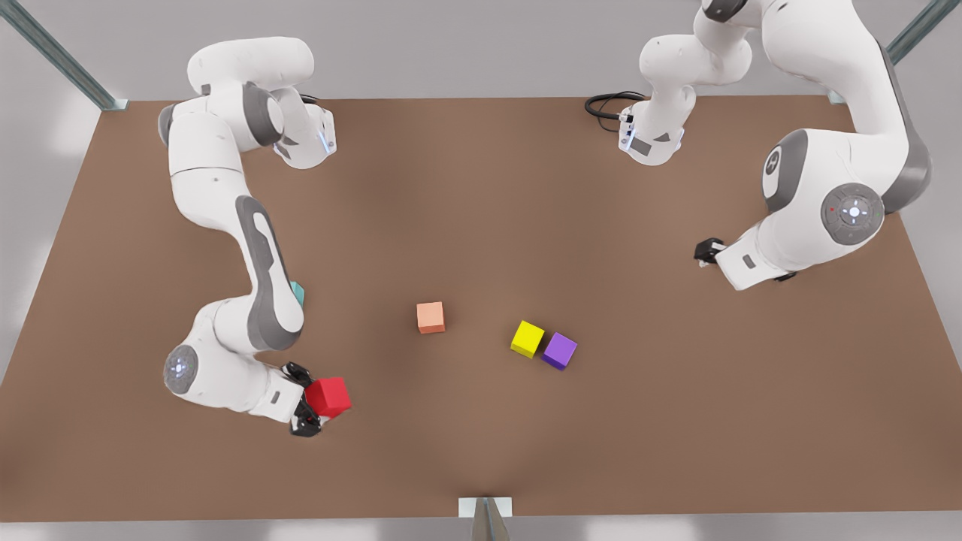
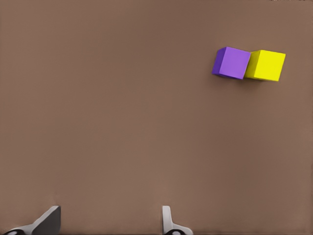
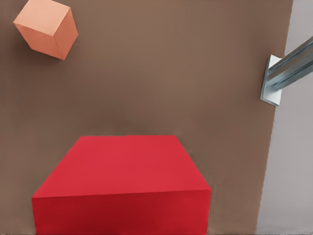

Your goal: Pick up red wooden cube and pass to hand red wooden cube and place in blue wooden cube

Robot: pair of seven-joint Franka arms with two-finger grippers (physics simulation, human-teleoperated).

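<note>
The red wooden cube (image 1: 328, 396) sits between the fingers of my right gripper (image 1: 312, 402), low on the front view's left, and the gripper is shut on it. In the right wrist view the red wooden cube (image 3: 122, 183) looms close over the brown table. The blue wooden cube (image 1: 299, 291) shows as a teal sliver behind that arm's forearm, the rest of it hidden. My left gripper (image 1: 706, 250) waits on the front view's right, above the table. Its fingers (image 2: 49, 220) stand wide apart, so the left gripper (image 2: 107, 225) is open with nothing between them.
A salmon cube (image 1: 431, 317) (image 3: 46, 28) lies mid-table. A yellow cube (image 1: 527, 339) (image 2: 265, 65) and a purple cube (image 1: 560, 350) (image 2: 231, 62) touch each other to its right. A metal bracket (image 1: 485, 511) (image 3: 283, 73) stands at the table's near edge.
</note>
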